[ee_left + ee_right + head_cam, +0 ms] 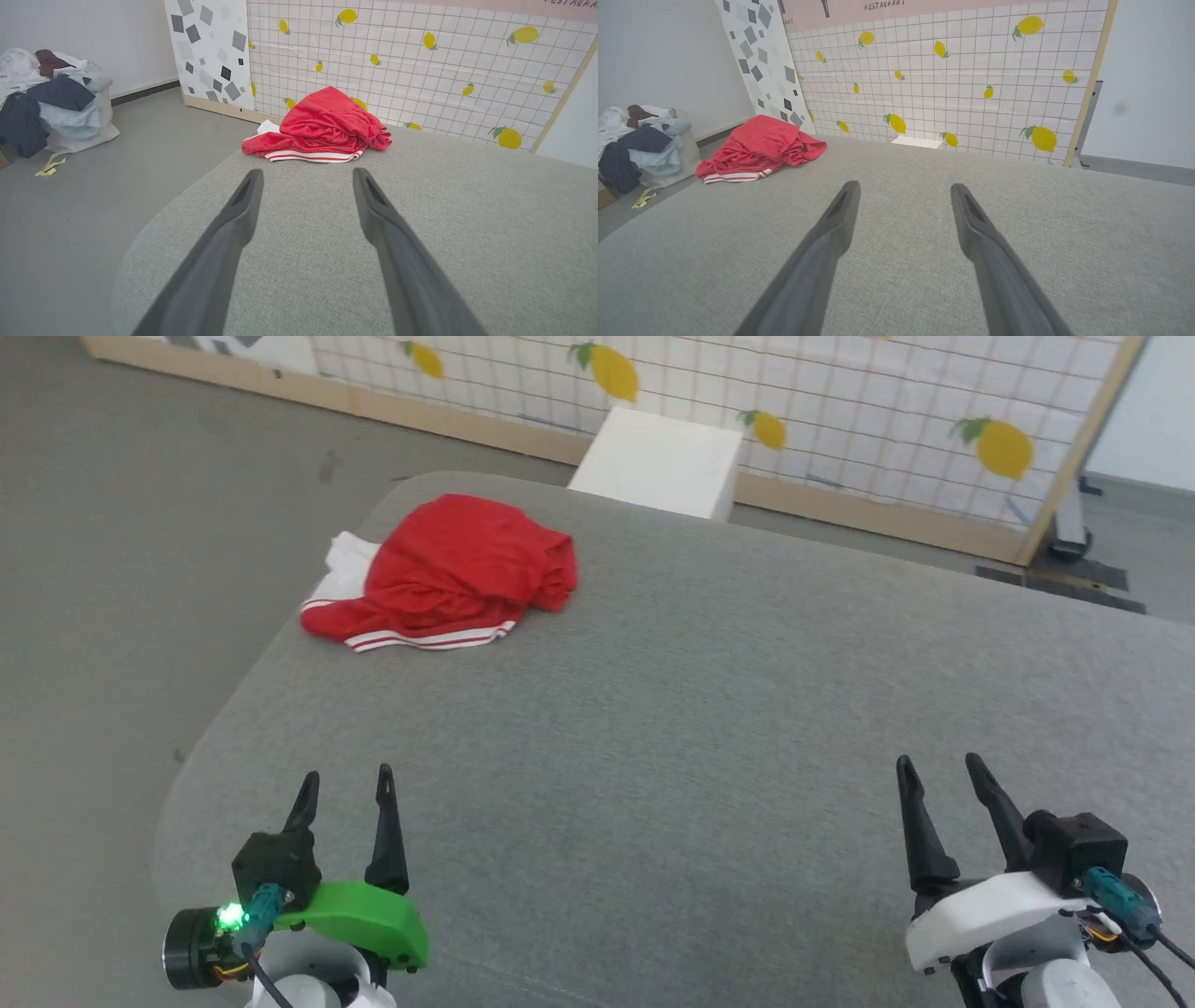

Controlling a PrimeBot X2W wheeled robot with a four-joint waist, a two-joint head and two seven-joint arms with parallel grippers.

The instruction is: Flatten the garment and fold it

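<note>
A: Where is the garment (pixel 448 569) being found, relative to the two arms?

B: It is being shown bunched into a red heap at the upper left of the head frame. It is lying on the bench (pixel 709 709), close to the far left rounded corner. A white sleeve is being pushed out at the heap's left side, and striped trim is being presented along its lower edge.

A: Which arm is being favoured by that?

B: The left end effector (pixel 347 772) is being held at the lower left of the head frame, almost directly below the heap. The right end effector (pixel 938 760) is being held at the lower right, well apart from it. In the left wrist frame the heap is being framed at the upper middle, dead ahead, so a straight reach forward is being judged sufficient. In the right wrist frame it is being set off at the middle left, so a reach across is being called for there.

A: And the heap's long axis?

B: It is being laid roughly left to right across the head frame, along the striped edge and crosswise to the left arm's approach.

A: Pose and state?

B: Both end effectors are being pointed up the head frame, with jaws spread wide and nothing between them. The garment is not being touched.
</note>
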